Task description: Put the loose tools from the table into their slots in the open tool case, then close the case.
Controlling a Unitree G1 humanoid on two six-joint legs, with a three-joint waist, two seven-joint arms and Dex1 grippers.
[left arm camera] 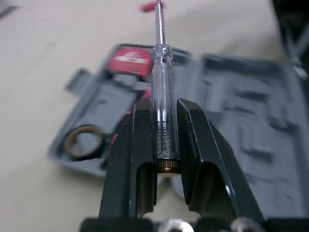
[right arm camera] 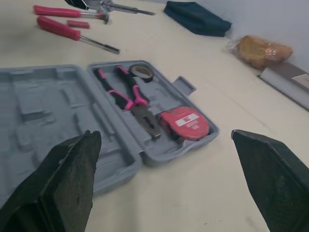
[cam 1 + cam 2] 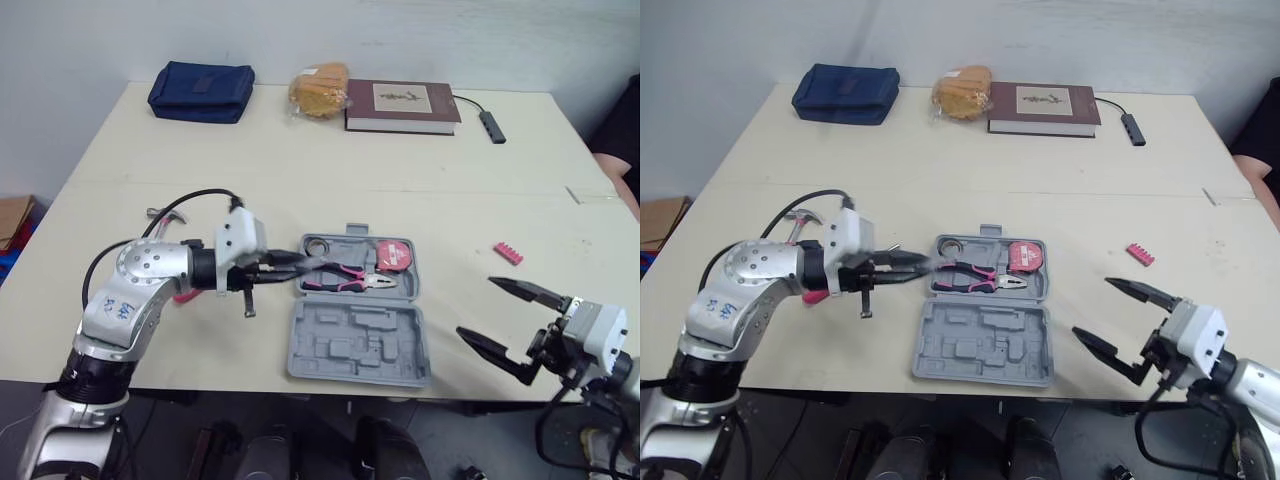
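The grey tool case [image 3: 356,345] lies open at the table's front. Its far half holds pink-handled pliers [image 3: 345,277], a red tape measure [image 3: 392,254] and a tape roll [image 3: 320,245]. The near half shows bare moulded slots. My left gripper [image 3: 290,266] is shut on a clear-handled tester screwdriver [image 1: 160,63], whose shaft points over the case's left end. A pink-handled screwdriver [image 2: 72,33] and a hammer [image 2: 67,12] lie on the table left of the case. A pink bit strip [image 3: 507,253] lies to its right. My right gripper [image 3: 475,306] hangs open, right of the case.
Along the far edge sit a blue pouch [image 3: 200,92], a bagged bread [image 3: 318,90], a brown book [image 3: 400,105] and a small hub with its cable [image 3: 492,125]. A person's sleeve [image 3: 625,130] shows at the right edge.
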